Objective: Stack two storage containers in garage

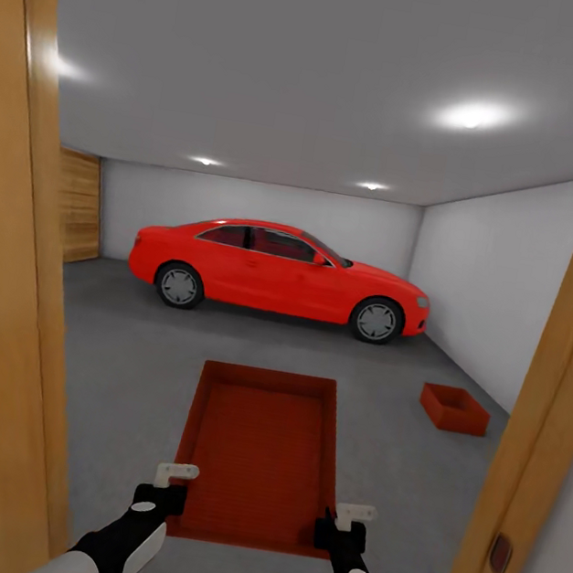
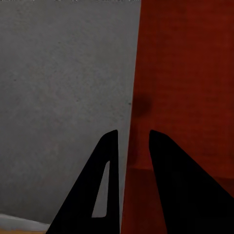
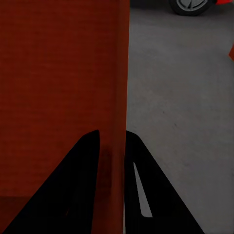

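Note:
I hold one red-orange storage container [image 1: 260, 454] out in front of me, above the dark grey garage floor [image 1: 129, 345]. My left gripper [image 1: 169, 490] is shut on its left wall and my right gripper [image 1: 336, 526] is shut on its right wall. The left wrist view has the container wall [image 2: 185, 87] pinched between the black fingers [image 2: 107, 195]; the right wrist view has the wall [image 3: 63, 87] between its fingers [image 3: 141, 195] the same way. The second storage container [image 1: 454, 408] rests on the floor ahead to the right, near the white wall.
Wooden door frames stand close at my left [image 1: 3, 325] and right [image 1: 553, 412]. A red car [image 1: 279, 273] is parked across the back of the garage. A wooden door [image 1: 79, 203] is at the far left. Open concrete lies between me and the car.

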Robot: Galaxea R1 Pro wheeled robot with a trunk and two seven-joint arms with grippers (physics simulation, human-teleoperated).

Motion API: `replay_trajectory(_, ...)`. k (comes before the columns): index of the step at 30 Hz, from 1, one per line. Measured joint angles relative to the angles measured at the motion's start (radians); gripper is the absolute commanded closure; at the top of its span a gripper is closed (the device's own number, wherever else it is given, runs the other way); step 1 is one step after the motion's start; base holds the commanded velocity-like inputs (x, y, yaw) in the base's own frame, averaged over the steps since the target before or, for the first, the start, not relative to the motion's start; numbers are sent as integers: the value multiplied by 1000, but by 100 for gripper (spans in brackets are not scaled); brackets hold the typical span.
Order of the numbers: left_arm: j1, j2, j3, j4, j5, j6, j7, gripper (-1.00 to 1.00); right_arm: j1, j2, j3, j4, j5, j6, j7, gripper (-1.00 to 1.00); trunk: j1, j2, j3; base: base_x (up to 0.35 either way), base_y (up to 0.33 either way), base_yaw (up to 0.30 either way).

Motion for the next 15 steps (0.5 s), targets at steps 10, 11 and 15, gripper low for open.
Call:
replay_trajectory(10,0,0,-2,0,4,-3,0,100,0,0,0,0,1,-1,0,100,0,0,0,136,0,0)
replay_trajectory(11,0,0,-2,0,4,-3,0,100,0,0,0,-1,2,-1,0,100,0,0,0,8,0,0)
replay_trajectory(15,0,0,-2,0,4,-2,0,100,0,0,0,0,1,0,0,100,0,0,0,3,0,0)
